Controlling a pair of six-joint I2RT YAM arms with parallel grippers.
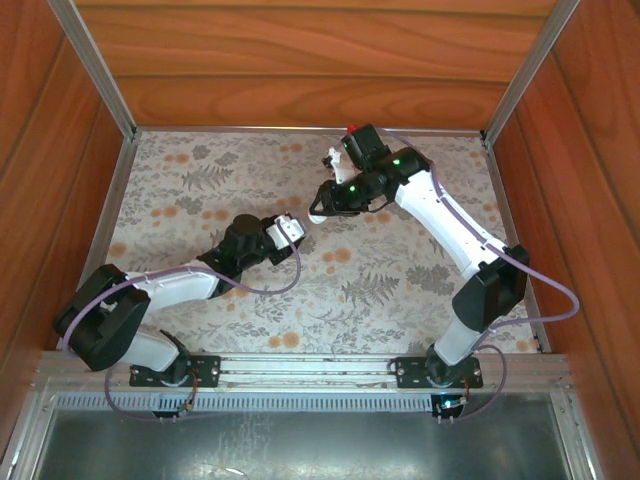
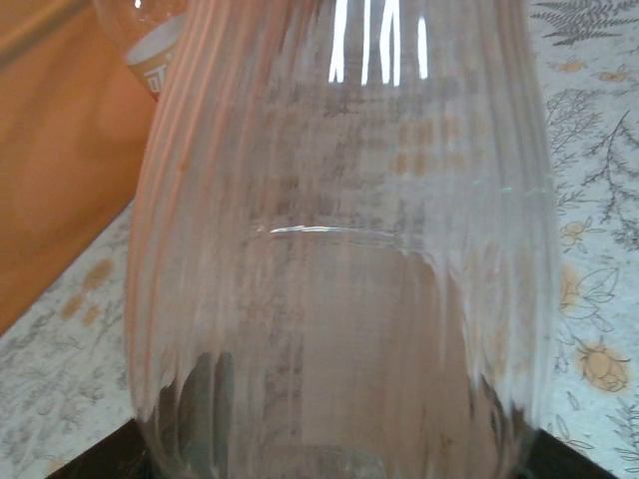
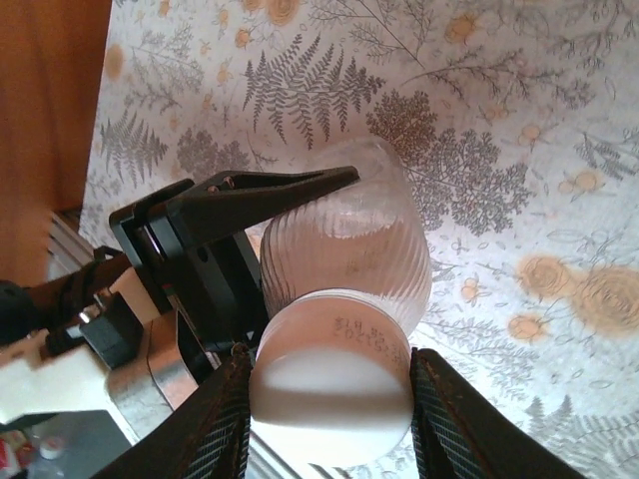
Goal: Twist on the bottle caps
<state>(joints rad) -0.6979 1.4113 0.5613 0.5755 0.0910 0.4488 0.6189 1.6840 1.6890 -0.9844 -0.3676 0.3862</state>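
Left gripper (image 1: 298,228): clamped on the clear ribbed bottle (image 3: 344,254) (one black finger lies along its side).
Right gripper (image 3: 334,419): your fingers grip the white cap (image 3: 329,374), one on each side.
White cap: on that bottle's neck, above the floral table (image 3: 519,120).
Red cap (image 1: 353,129): near the table's far edge, behind your right arm.

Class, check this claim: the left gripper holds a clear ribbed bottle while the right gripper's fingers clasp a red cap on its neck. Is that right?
No. The cap held by the right gripper is white, not red; the right wrist view shows it. The rest stands: the left gripper holds the clear ribbed bottle.
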